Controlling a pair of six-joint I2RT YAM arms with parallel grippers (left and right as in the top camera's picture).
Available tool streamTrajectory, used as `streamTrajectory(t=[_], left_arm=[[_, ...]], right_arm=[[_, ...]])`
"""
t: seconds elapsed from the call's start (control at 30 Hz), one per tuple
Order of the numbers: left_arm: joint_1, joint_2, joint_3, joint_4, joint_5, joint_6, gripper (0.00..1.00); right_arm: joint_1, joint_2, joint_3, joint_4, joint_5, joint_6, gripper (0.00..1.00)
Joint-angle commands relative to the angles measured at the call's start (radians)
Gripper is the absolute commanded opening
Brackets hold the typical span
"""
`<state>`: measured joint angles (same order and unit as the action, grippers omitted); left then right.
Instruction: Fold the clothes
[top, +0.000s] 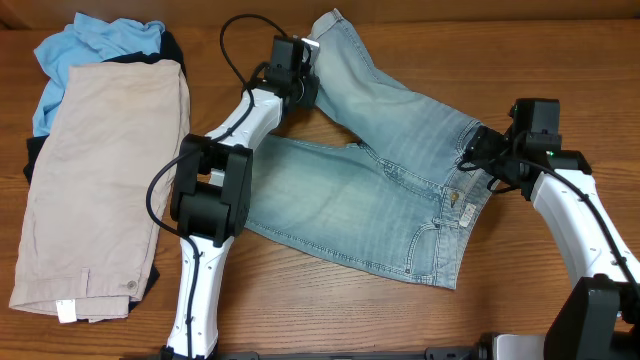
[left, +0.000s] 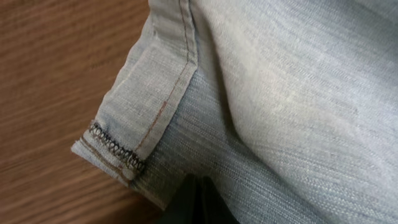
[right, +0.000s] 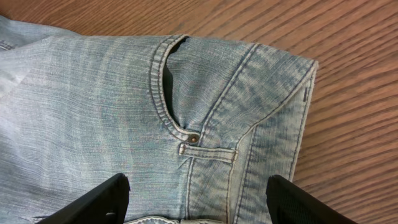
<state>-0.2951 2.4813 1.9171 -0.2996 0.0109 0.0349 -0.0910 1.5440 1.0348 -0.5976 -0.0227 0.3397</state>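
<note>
**Denim shorts spread out, an arm at each end**

From above, the denim shorts (top: 360, 190) lie across the middle of the table (top: 330, 320). The waistband is to the right and one leg runs off to the far side. The left gripper (top: 297, 62) sits at that far leg's hem, and the right gripper (top: 480, 152) hangs over the waistband. At the left is a pile, with beige shorts (top: 100, 170) on top and a sky-blue top (top: 90, 45) and a black garment (top: 172, 45) peeping out beneath.

The left wrist camera shows the hem (left: 118, 149) turned back, its overlock stitching bared. Two dark fingertips show against the denim. That pincer is shut.

At the right wrist the fingers (right: 99, 202) stand wide apart and hold nothing. Between them lie the front pocket (right: 168, 87) and its rivet (right: 194, 139).

To my eye, the risk lies in the grips. If the left catches only the turned-back flap, the leg may twist as it is drawn over. If the right closes on the pocket lip alone, a single layer would lift and the waist would sag.

A small patch at the waistband (top: 463, 205) and a white tag on the beige shorts are too small to read.
</note>
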Motion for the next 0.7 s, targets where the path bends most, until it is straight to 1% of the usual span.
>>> streamTrajectory(t=[0.0,0.13,0.23,0.37,0.57,0.67], left_arm=[[-0.005,0.004,-0.006,-0.085,-0.075,-0.036,0.06],[0.004,0.004,-0.005,-0.209,-0.129,-0.055,0.05],[0.023,0.004,-0.004,-0.315,-0.134,-0.091,0.04],[0.062,0.004,0.035,-0.507,-0.133,-0.154,0.04],[0.123,0.004,0.194,-0.834,-0.140,-0.171,0.04],[0.151,0.004,0.266,-0.963,-0.142,-0.171,0.04]], right_arm=[[0.000,0.005,0.014,-0.002,-0.005,0.000,0.74],[0.000,0.005,0.014,-0.018,-0.005,0.000,0.74],[0.000,0.005,0.014,-0.042,-0.005,0.000,0.75],[0.000,0.005,0.014,-0.084,-0.005,0.000,0.75],[0.000,0.005,0.014,-0.176,-0.005,0.000,0.78],[0.000,0.005,0.014,-0.220,-0.006,0.001,0.79]])
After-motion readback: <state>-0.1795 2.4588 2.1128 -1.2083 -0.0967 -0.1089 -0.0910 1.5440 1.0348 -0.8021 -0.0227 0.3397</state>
